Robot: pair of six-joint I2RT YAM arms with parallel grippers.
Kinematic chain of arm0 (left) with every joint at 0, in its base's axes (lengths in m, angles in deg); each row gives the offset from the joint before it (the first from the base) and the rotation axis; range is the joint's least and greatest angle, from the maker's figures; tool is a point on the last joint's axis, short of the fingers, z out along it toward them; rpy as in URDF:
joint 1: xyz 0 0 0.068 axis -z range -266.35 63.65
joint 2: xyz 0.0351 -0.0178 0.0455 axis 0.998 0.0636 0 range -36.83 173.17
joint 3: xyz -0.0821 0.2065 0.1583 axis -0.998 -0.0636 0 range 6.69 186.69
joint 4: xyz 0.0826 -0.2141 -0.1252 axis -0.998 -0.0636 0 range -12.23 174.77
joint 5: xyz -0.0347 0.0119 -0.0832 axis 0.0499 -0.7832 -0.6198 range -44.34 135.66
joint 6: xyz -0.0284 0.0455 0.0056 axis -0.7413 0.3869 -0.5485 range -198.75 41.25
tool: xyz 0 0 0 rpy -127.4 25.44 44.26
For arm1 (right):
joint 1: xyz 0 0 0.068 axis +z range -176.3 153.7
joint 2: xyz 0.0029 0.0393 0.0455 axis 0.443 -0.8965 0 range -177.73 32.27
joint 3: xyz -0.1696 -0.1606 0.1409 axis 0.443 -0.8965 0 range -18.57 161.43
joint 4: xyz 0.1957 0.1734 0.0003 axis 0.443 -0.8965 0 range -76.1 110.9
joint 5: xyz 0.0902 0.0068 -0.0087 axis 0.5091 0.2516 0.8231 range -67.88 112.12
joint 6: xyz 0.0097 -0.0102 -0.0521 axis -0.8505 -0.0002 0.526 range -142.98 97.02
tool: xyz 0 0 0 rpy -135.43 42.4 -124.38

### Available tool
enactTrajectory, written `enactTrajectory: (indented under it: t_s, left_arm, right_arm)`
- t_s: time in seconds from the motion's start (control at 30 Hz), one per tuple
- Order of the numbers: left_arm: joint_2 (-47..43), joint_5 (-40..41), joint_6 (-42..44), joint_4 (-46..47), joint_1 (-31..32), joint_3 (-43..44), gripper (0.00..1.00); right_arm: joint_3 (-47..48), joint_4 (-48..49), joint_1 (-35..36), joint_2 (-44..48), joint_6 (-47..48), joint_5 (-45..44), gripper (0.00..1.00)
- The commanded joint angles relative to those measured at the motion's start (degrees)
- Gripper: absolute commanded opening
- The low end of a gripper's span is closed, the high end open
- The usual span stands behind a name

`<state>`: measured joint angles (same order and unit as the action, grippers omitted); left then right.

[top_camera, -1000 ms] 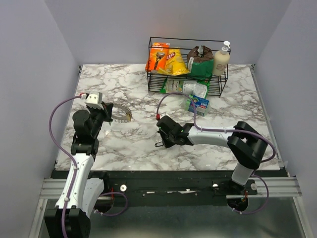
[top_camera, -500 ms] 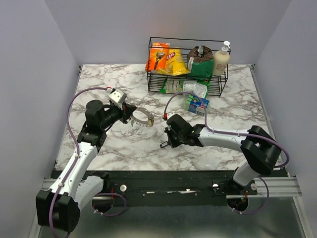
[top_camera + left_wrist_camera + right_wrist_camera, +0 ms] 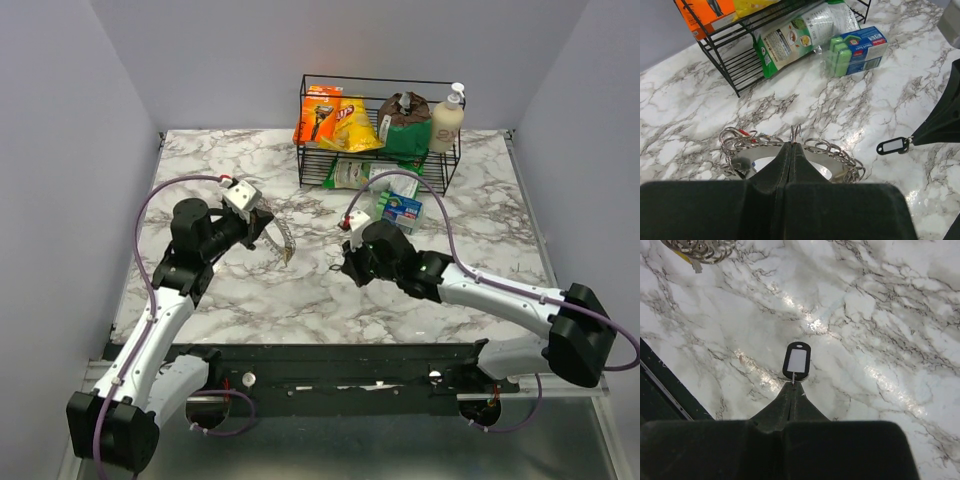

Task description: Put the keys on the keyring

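The left hand [image 3: 792,145] is pinched shut on the keyring [image 3: 817,145], which hangs at its fingertips over the desk [image 3: 690,100]. Nearby, the right hand [image 3: 792,386] is clamped on the small loop of a black tag [image 3: 796,360].

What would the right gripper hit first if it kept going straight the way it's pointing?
Probably bare marble table: the right gripper, shut on a black key tag, aims down at open tabletop. The keyring is well off that line. Depth is hard to judge.
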<state>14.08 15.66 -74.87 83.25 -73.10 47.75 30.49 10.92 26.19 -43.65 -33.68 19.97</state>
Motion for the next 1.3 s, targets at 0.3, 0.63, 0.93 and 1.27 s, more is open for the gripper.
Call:
enactTrajectory:
  t_s: [0.3,0.63,0.93,1.27]
  left_arm:
    - [-3.19,-3.82,6.49,-5.07,0.28,7.37,0.0]
    - [-3.72,-17.71,7.72,-4.37,1.68,7.81,0.0]
    - [-4.68,-20.63,6.23,-2.0,2.65,7.98,0.0]
    - [-4.95,-20.89,5.61,-1.65,3.71,8.95,0.0]
  right_arm:
    - [1.39,-1.27,-2.74,14.03,12.98,11.46,0.01]
    - [6.75,-6.72,-6.25,21.16,18.78,25.26,0.01]
    - [9.03,-8.47,-9.51,24.16,19.75,34.67,0.01]
    - [10.97,-10.94,-9.69,23.01,20.81,36.61,0.01]
